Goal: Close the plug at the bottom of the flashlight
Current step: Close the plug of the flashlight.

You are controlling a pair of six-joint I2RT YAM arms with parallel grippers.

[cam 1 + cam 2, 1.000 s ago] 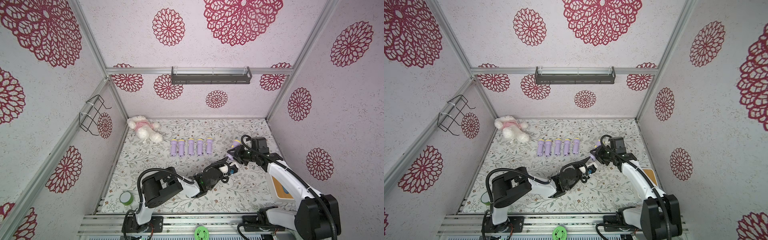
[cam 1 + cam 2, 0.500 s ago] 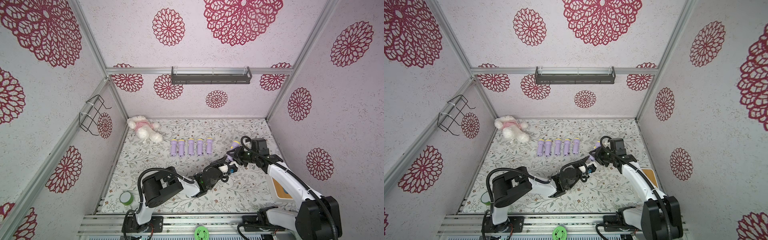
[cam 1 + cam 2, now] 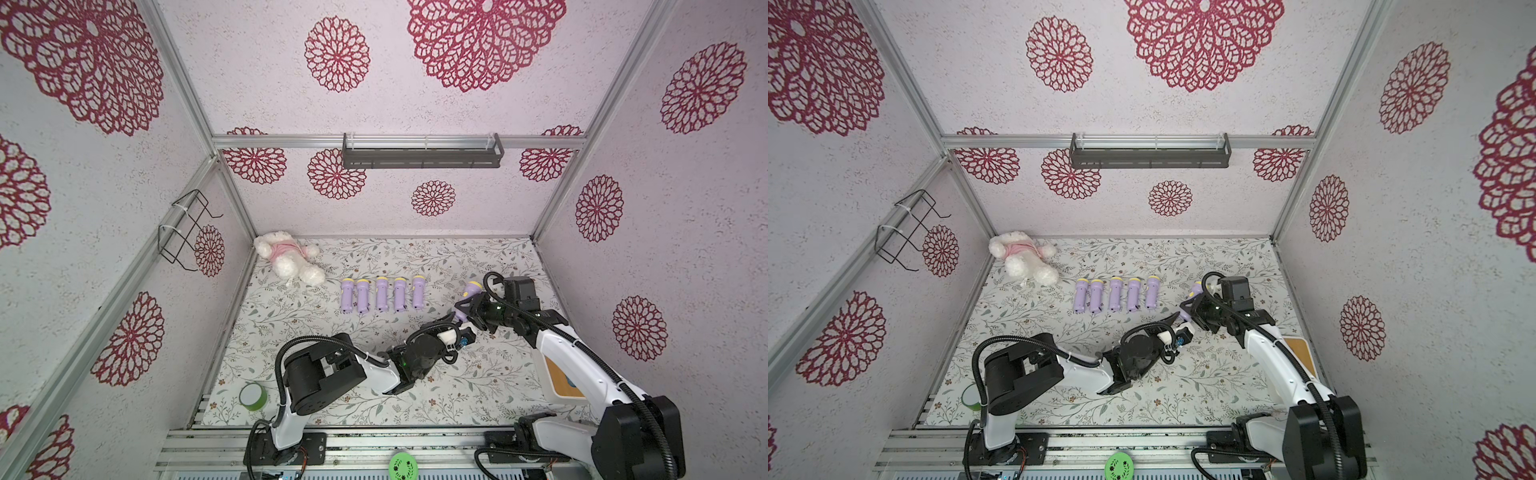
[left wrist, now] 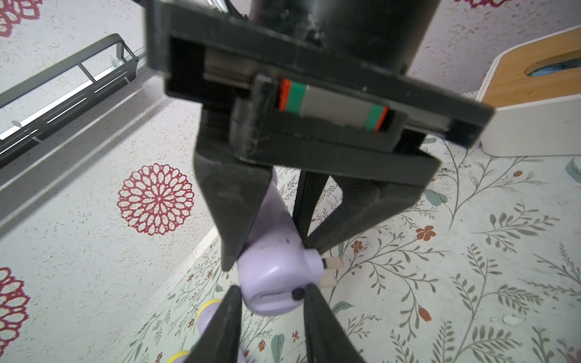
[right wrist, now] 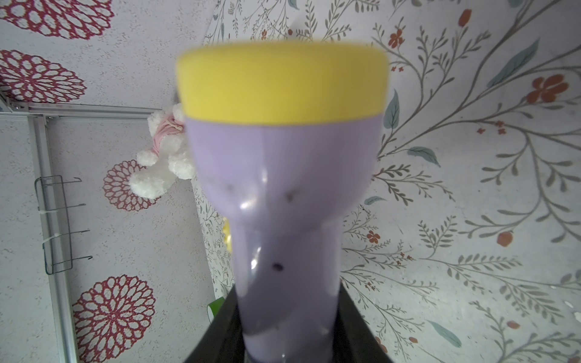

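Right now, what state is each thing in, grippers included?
purple flashlight, held tilted
right gripper, shut on the purple flashlight
plug prongs, sticking out, not folded in
left gripper, jaws flank the flashlight's base, grip unclear
five other flashlights, lying in a row
plush toy, lying near the back corner

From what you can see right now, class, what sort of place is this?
Probably a robot test booth: aluminium frame, left arm and right arm mounted on a front rail, identical purple flashlights in a neat row.
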